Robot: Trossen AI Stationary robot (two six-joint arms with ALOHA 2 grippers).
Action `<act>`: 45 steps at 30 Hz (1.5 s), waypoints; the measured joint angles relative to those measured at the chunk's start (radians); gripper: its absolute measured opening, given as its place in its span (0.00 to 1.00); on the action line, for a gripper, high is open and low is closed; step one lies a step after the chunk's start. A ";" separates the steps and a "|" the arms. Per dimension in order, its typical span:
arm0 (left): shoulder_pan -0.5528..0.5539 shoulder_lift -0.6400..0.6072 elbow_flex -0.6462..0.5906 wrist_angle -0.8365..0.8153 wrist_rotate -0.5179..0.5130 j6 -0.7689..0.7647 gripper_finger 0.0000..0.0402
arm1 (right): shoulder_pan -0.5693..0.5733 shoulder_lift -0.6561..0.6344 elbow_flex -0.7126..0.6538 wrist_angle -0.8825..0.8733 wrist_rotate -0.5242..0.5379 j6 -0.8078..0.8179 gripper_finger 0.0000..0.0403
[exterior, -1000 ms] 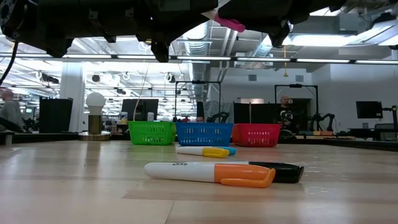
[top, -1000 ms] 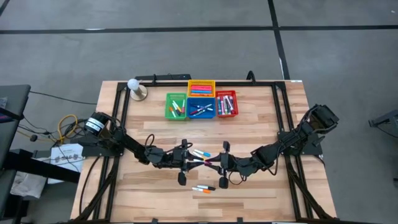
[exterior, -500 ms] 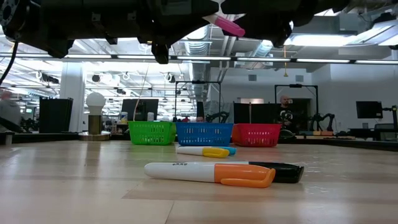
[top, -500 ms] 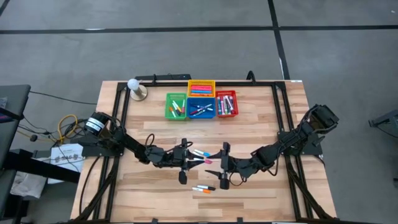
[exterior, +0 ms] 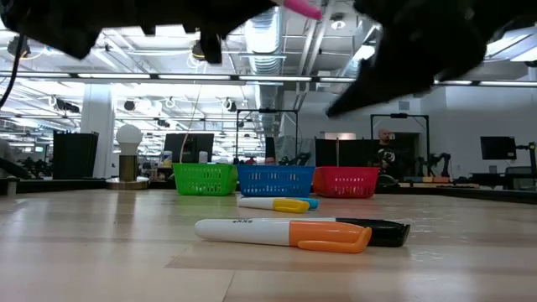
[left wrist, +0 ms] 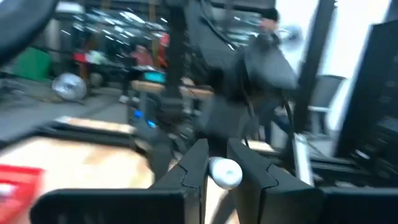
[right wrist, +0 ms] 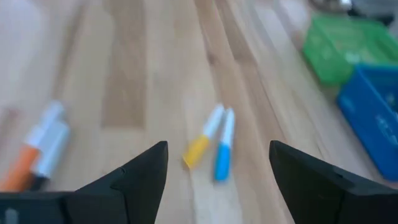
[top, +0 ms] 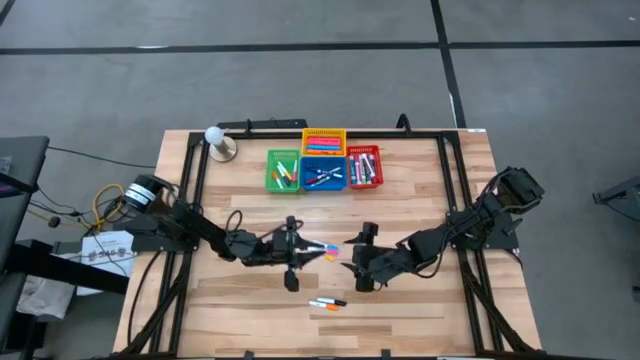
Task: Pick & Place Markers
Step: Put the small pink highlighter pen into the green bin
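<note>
My left gripper (top: 305, 252) is shut on a white marker with a pink cap (top: 329, 251), held above the table's middle; the pink cap (exterior: 302, 8) shows at the top of the low view. My right gripper (top: 352, 265) stands open just right of it, tipped down over the table, touching nothing. Between its fingers (right wrist: 143, 177) the right wrist view shows a yellow-capped marker (right wrist: 204, 142) and a blue-capped marker (right wrist: 222, 149) lying on the wood. An orange-capped marker (exterior: 285, 234) and a black one (exterior: 382, 232) lie nearer the front edge. My left gripper pinches the marker's white barrel (left wrist: 224, 172) between its two fingers, near the end opposite the cap. The fingers come about level from the table's left and lie along the marker. The marker sticks out past the fingertips toward the right, lifted clear of the table.
Green (top: 283, 171), yellow (top: 323, 141), blue (top: 323, 175) and red (top: 364, 167) baskets holding markers stand in a cluster at the table's far middle. A white bulb on a stand (top: 218, 143) is at the far left. Bare wood lies to both sides of the grippers.
My right gripper has opened and let go of the pink-capped marker, then tipped down toward the table. My left gripper keeps the marker and has risen a little with it.
</note>
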 joint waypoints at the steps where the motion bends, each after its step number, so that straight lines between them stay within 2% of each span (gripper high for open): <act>1: 0.000 -0.028 0.000 -0.021 -0.031 0.019 0.12 | -0.005 0.000 0.000 -0.039 0.000 0.017 0.67; 5: 0.000 -0.168 -0.015 -0.161 -0.225 0.104 0.16 | -0.021 0.000 0.000 -0.142 0.000 0.087 0.67; 8: 0.016 -0.264 -0.040 -0.267 -0.395 0.135 0.17 | -0.021 0.000 0.000 -0.157 -0.001 0.100 0.67; 10: 0.046 -0.308 -0.063 -0.292 -0.468 0.137 0.16 | -0.014 0.000 0.000 -0.155 0.000 0.096 0.67; 15: 0.193 -0.363 -0.118 -0.294 -0.491 0.124 0.12 | -0.013 0.000 0.000 -0.150 0.000 0.066 0.67; 19: 0.359 -0.363 -0.132 -0.305 -0.478 0.113 0.09 | -0.022 0.000 0.000 -0.150 0.000 0.066 0.67; 23: 0.433 -0.362 -0.158 -0.339 -0.326 0.042 0.06 | -0.021 0.000 0.000 -0.159 -0.001 0.067 0.67; 25: 0.434 -0.363 -0.169 -0.374 -0.277 0.018 0.05 | -0.020 0.000 0.000 -0.177 -0.001 0.067 0.67; 32: 0.368 -0.362 -0.214 -0.569 -0.276 -0.007 0.02 | -0.017 0.000 0.000 -0.204 -0.001 0.083 0.67; 37: 0.330 -0.368 -0.220 -0.715 -0.269 -0.050 0.04 | -0.006 0.000 0.000 -0.204 -0.003 0.084 0.67; 45: 0.328 -0.517 -0.220 -1.112 -0.064 -0.201 0.19 | 0.000 0.000 0.000 -0.207 -0.003 0.084 0.67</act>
